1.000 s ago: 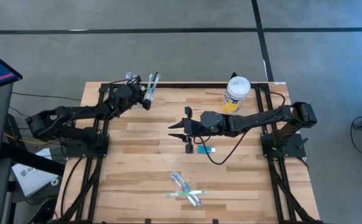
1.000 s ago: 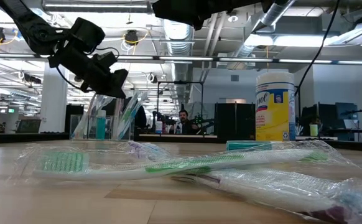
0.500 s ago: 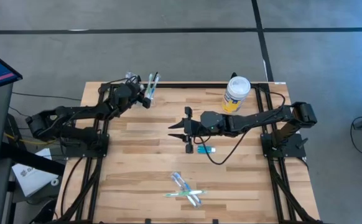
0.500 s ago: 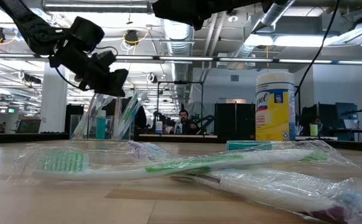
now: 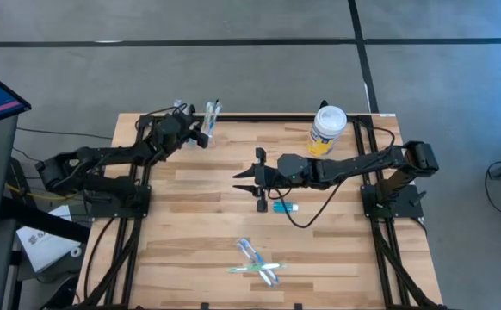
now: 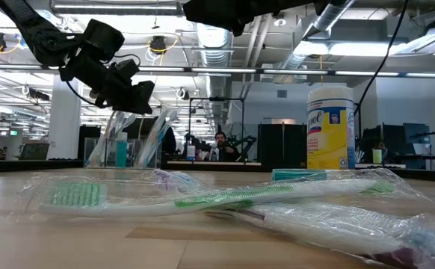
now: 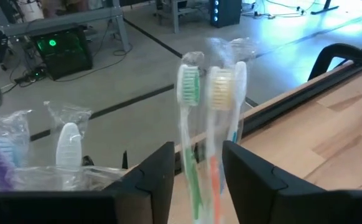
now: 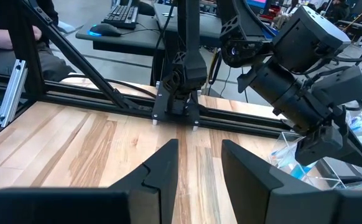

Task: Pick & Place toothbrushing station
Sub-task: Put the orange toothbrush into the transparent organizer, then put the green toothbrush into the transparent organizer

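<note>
Straddling three wrapped brushes standing in the cup at the upper left of the high view, the left gripper had its jaws parted, gripping nothing. The right gripper hung released at mid-surface, empty. By my judgement the job was partly done: a teal tube and more wrapped brushes lay low in the frame, still to be moved.

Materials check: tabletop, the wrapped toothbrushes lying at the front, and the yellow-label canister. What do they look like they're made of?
Pale slatted tabletop: wood, matte, with visible grain and plank seams. Wrapped green and white toothbrushes: plastic handles inside thin clear film that crinkles and glints. White-lidded canister with yellow label: probably smooth plastic, with a glossy printed label.
</note>
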Action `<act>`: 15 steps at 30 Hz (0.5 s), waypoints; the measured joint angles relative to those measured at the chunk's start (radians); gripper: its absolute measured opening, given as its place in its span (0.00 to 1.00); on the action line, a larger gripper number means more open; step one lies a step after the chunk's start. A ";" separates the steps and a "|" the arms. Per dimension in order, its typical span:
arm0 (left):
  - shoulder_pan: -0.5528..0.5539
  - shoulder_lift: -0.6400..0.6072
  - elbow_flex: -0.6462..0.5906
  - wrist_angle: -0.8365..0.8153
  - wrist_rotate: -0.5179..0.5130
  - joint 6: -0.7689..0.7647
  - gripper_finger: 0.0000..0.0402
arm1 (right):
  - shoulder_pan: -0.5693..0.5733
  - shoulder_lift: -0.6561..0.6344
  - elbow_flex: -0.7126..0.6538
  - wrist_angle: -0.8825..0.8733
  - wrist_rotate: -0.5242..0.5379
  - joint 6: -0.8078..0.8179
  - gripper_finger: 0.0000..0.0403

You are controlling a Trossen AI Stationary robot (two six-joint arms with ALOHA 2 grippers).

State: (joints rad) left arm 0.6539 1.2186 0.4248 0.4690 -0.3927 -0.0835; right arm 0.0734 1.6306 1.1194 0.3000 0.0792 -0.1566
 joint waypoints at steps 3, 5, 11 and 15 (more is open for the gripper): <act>0.000 0.000 0.000 0.006 0.000 0.000 0.34 | 0.000 0.000 0.000 0.000 0.000 0.000 0.28; 0.000 0.000 0.000 0.007 0.000 -0.003 0.34 | 0.000 0.000 0.000 0.000 0.000 0.000 0.28; -0.011 0.000 0.000 0.014 0.008 -0.003 0.34 | 0.000 0.000 0.000 0.000 0.000 0.000 0.28; -0.022 0.000 0.000 0.020 0.110 -0.004 0.34 | 0.000 0.000 0.000 0.000 0.000 0.000 0.28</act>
State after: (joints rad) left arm 0.6322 1.2182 0.4248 0.4894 -0.2827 -0.0871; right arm 0.0734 1.6306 1.1194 0.2996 0.0792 -0.1566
